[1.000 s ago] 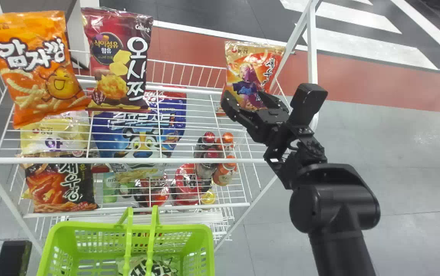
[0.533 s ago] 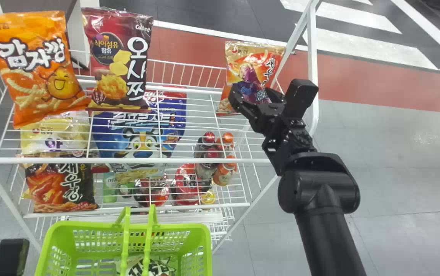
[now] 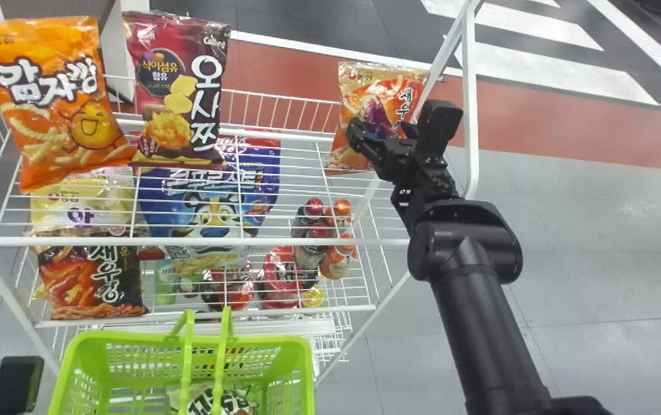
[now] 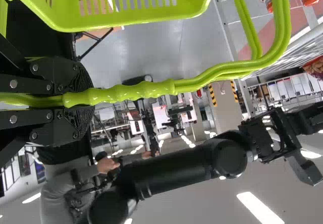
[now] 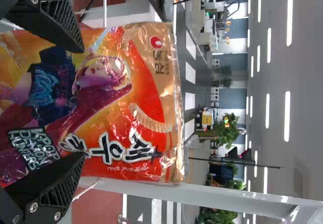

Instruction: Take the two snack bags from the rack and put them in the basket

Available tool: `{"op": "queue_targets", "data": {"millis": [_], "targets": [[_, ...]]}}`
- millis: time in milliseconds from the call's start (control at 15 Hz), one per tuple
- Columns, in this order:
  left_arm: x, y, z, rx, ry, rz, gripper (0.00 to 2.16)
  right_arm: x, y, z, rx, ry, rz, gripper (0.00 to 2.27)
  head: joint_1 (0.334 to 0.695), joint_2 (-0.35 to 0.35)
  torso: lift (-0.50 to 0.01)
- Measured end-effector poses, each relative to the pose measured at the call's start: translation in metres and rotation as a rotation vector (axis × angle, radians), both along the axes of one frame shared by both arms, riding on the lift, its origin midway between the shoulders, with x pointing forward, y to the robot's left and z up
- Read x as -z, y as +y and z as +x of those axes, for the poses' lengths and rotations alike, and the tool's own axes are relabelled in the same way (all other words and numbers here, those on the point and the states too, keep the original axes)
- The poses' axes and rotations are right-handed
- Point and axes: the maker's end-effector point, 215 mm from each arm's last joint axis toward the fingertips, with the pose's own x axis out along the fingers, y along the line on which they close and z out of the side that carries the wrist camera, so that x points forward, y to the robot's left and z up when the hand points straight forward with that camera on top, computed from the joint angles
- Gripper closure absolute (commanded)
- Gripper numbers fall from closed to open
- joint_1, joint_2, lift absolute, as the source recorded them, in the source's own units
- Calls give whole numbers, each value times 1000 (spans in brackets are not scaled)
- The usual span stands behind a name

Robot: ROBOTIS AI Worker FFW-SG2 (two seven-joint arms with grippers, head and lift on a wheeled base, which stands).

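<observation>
In the head view my right gripper (image 3: pixel 383 134) is in front of the orange and gold snack bag (image 3: pixel 346 155) at the rack's right end. The right wrist view has that bag (image 5: pixel 146 103) upright behind my right gripper (image 5: pixel 81 102), whose fingers stand wide apart before its lower part. A few snack-bag packs of other kinds stand at left, an orange one (image 3: pixel 53 138) and a dark red one (image 3: pixel 163 63). Left gripper (image 4: pixel 75 100) is shut on the handle of the green basket (image 4: pixel 131 17). The basket (image 3: pixel 301 374) holds a green and white bag (image 3: pixel 215 397).
The white wire rack's right post (image 3: pixel 469 86) rises just beside my right gripper. Lower shelves hold more bags and several bottles (image 3: pixel 339 259). The basket stands close before the rack's front (image 3: pixel 209 316).
My right gripper has moved toward the bag at the rack's right end, its forearm swinging left. The basket has shifted slightly left. The bags on the rack have stayed put.
</observation>
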Motion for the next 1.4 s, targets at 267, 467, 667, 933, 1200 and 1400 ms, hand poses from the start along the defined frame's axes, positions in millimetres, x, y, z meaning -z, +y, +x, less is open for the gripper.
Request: {"op": "queue_targets", "data": {"millis": [267, 467, 667, 933, 1200, 1400], "targets": [[4, 1, -1, -3, 13, 1, 1990, 6, 1, 9, -29, 23, 12, 1700, 695, -350, -11], [6, 1, 0, -4, 14, 3, 1990, 6, 8, 5, -34, 17, 49, 2219, 695, -350, -11], [6, 1, 0, -4, 16, 4, 1990, 3, 11, -7, -18, 4, 47, 2219, 695, -350, -11], [5, 1, 1, -5, 14, 3, 1990, -16, 20, -26, -14, -28, 61, 2216, 695, -350, -11], [5, 1, 1, -5, 10, 3, 1990, -48, 46, -60, -55, -15, 118, 2213, 695, -350, -11], [2, -2, 1, 0, 3, -3, 1990, -52, 81, -113, -125, 53, 151, 2209, 695, -350, -11]]}}
